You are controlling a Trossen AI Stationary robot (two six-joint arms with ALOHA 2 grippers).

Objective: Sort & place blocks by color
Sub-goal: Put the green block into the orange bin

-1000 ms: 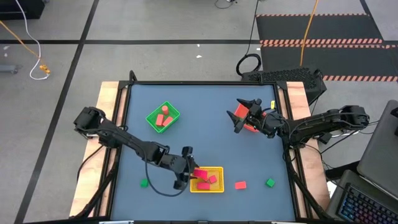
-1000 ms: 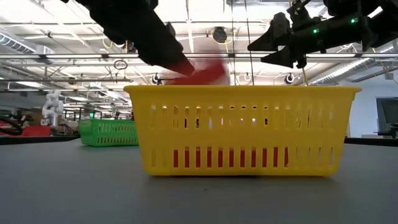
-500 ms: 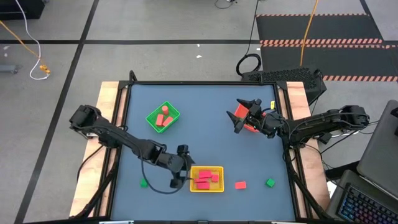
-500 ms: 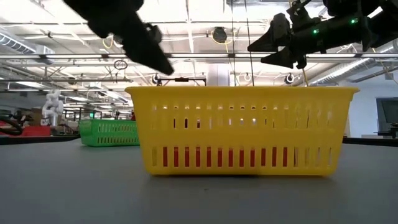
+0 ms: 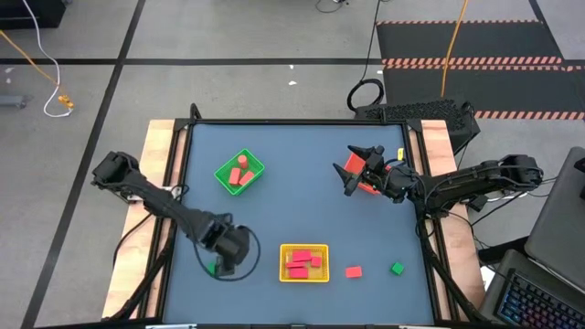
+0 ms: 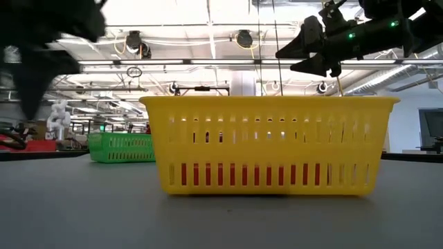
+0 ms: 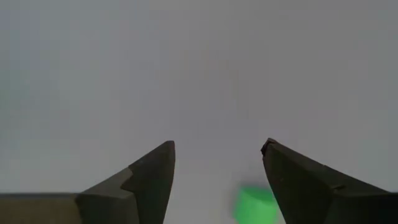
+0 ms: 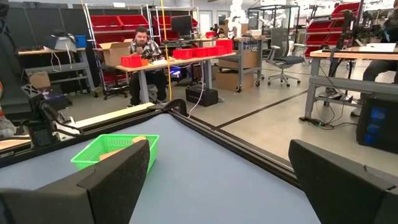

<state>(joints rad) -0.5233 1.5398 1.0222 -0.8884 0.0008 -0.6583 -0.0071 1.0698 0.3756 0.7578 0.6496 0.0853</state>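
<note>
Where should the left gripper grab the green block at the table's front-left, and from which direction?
From straight above, closing on two opposite flat sides. The green block lies flat and alone on the table, with nothing crowding it. The left gripper is open just beside it.

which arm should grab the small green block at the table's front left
Left, most likely. The left gripper is open and hovers right above the small green block, which shows between its fingers. The right gripper waits far off, above the red tray.
</note>
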